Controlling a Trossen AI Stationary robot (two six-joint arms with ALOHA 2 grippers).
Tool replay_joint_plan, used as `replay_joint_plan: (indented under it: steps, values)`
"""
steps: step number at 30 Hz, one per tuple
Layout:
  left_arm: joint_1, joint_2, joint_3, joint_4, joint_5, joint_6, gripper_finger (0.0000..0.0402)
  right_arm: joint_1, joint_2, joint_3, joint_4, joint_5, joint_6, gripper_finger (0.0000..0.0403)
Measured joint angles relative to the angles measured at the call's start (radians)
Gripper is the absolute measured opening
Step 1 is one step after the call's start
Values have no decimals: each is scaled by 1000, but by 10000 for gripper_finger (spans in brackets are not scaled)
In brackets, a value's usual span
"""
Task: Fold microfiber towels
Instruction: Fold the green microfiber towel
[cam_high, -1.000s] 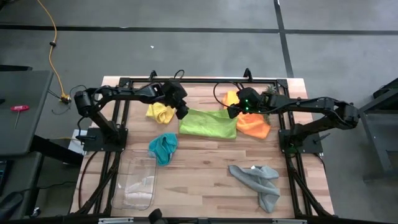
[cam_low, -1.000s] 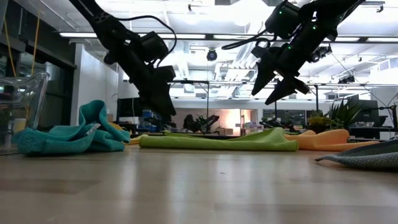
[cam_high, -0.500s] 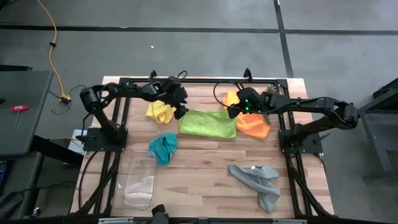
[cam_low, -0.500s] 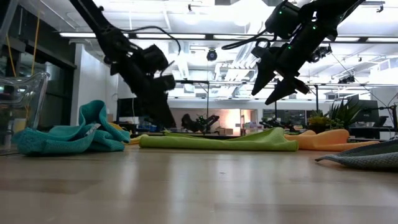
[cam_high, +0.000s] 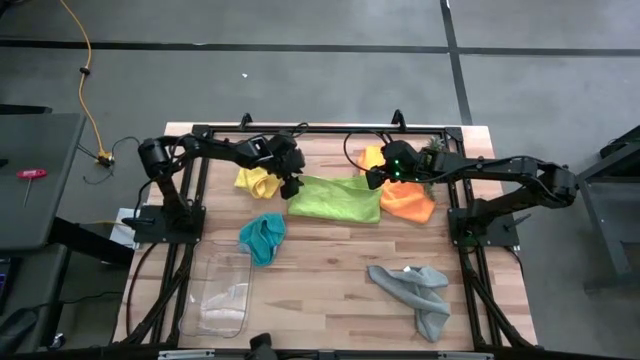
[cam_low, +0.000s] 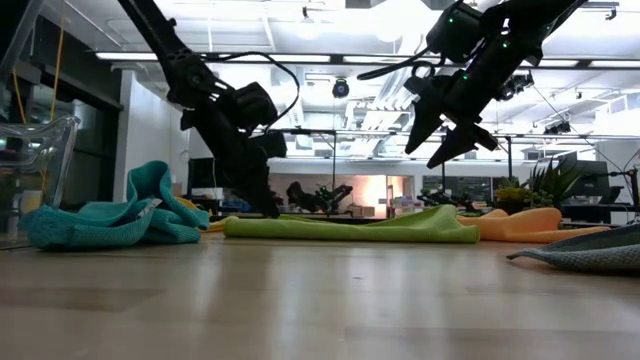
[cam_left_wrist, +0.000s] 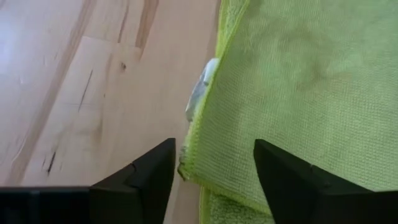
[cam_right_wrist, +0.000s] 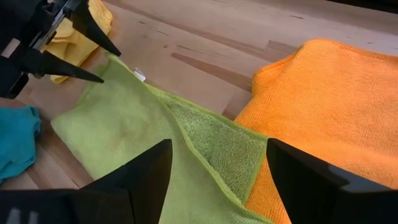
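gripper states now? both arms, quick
Left gripper: open, straddling the lime green towel corner, not gripping.
Right gripper: open, empty, raised above the towels.

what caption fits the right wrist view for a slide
Left gripper open at the corner of the lime green towel, orange towel alongside, yellow towel behind.

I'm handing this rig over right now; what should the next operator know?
Left gripper: open, low at the lime green towel's corner, not gripping yet.
Right gripper: open, raised above that towel's other end, beside the orange towel.
Lime green towel lies partly folded at table centre.
Yellow towel, teal towel and grey towel lie crumpled.
Done: no towel finished.
Left: all five towels.
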Motion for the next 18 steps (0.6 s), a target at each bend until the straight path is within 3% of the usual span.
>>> replay_joint_plan:
  steps: [14,18]
  values:
    - [3,-6,0,-8,-3,10,12,0,0,0,0,0,0,254]
    - [3,-48,0,-13,-20,9,8,0,0,0,0,0,1,254]
